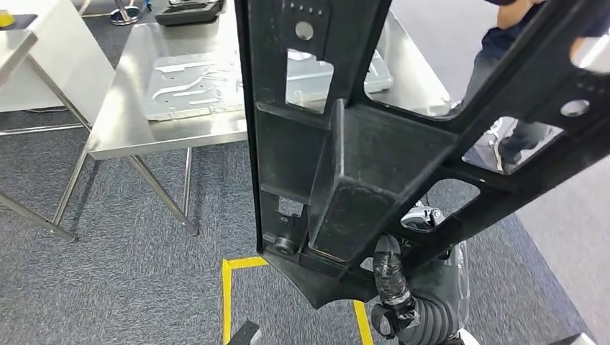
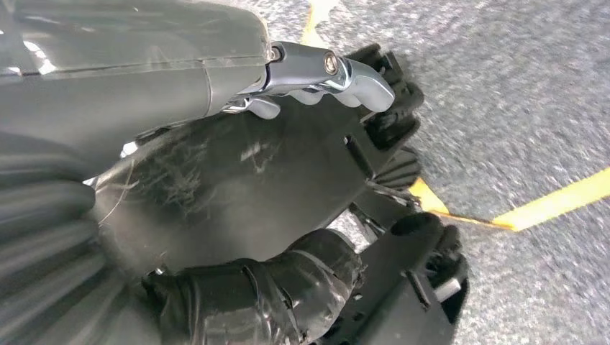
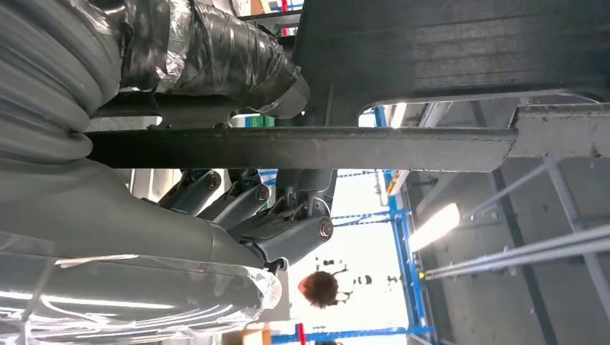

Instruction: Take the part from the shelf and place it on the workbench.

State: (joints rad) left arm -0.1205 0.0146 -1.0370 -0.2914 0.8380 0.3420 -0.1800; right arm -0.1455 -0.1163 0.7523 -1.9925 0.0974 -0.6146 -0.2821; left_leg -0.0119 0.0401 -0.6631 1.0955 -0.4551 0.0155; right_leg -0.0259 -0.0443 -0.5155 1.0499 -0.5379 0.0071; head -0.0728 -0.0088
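A large black plastic frame part (image 1: 360, 158) with cut-out windows hangs close in front of me, above the carpet. My right hand (image 1: 403, 287) grips one of its lower bars, the taped thumb on one side and the silver fingers (image 1: 421, 215) on the other. In the right wrist view that hand (image 3: 237, 208) clamps a dark bar of the part (image 3: 302, 147). My left hand (image 2: 288, 79) is low above the floor, away from the part. The steel workbench (image 1: 165, 136) stands ahead and to the left.
A silvery pressed metal panel (image 1: 194, 79) lies on the workbench. A person (image 1: 518, 43) in dark clothes stands at the far right. Yellow tape (image 1: 230, 287) marks the grey carpet below me. Another table leg (image 1: 43, 223) stands at the left.
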